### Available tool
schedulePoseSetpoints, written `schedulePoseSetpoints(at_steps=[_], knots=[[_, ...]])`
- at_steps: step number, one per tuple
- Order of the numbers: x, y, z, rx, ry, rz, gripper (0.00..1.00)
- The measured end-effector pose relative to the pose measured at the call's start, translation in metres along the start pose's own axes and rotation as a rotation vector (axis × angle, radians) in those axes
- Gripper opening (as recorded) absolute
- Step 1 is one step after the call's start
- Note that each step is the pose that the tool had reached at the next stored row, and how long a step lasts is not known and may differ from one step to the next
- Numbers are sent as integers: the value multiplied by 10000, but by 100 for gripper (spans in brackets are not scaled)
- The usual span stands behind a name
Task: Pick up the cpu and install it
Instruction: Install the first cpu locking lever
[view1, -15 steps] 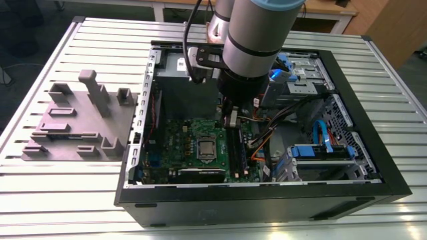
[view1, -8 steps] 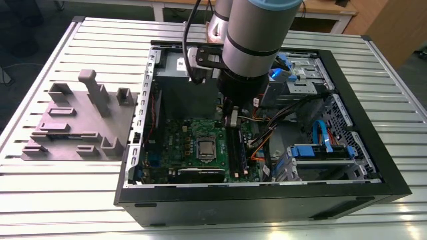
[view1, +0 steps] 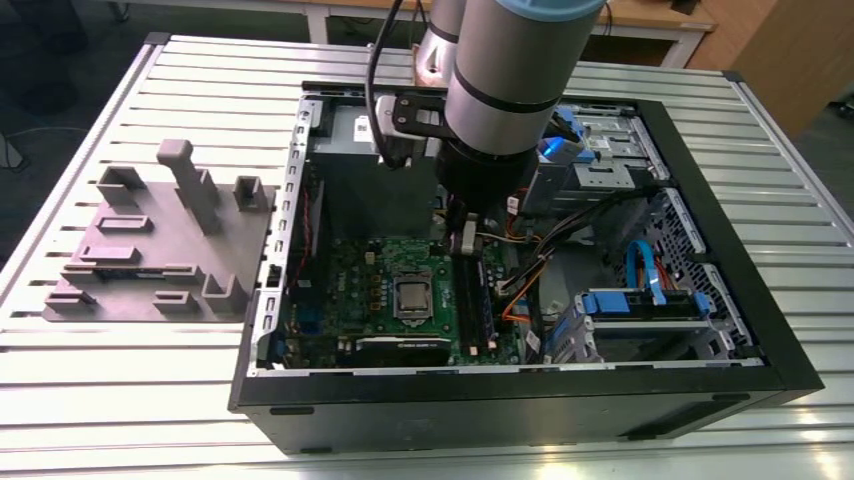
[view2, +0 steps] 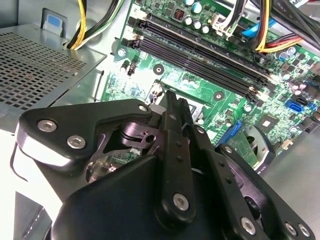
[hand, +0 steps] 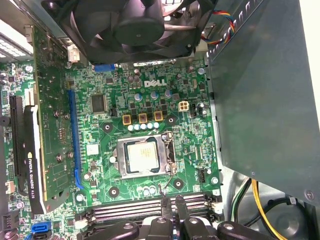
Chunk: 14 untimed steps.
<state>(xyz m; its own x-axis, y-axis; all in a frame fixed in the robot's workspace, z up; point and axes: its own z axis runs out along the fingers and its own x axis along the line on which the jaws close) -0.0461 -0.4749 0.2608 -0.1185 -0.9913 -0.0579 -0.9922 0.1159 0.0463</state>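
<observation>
cpu (hand: 142, 156) already sitting in its socket frame (hand: 143, 177) on the green motherboard (hand: 190, 145) | gripper (hand: 171, 210) hovering over the RAM slots (hand: 150, 207) just beside it | jaws pinched together, holding nothing

An open black computer case (view1: 534, 395) lies on a slatted metal table (view1: 134, 400), its green motherboard (view1: 350, 275) exposed. Beside it, toward the exterior view's left, sits a grey fixture block (view1: 154, 250), seemingly with upright pegs. A black fan (hand: 130, 25) overhangs the board in the first wrist view.
</observation>
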Motion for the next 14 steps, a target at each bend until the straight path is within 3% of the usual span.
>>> schedulePoseSetpoints(at_steps=[3, 4, 14], knots=[[0, 0, 0, 4, 0, 0, 16], [0, 0, 0, 6, -1, -1, 10], [0, 0, 0, 20, -3, -1, 10]])
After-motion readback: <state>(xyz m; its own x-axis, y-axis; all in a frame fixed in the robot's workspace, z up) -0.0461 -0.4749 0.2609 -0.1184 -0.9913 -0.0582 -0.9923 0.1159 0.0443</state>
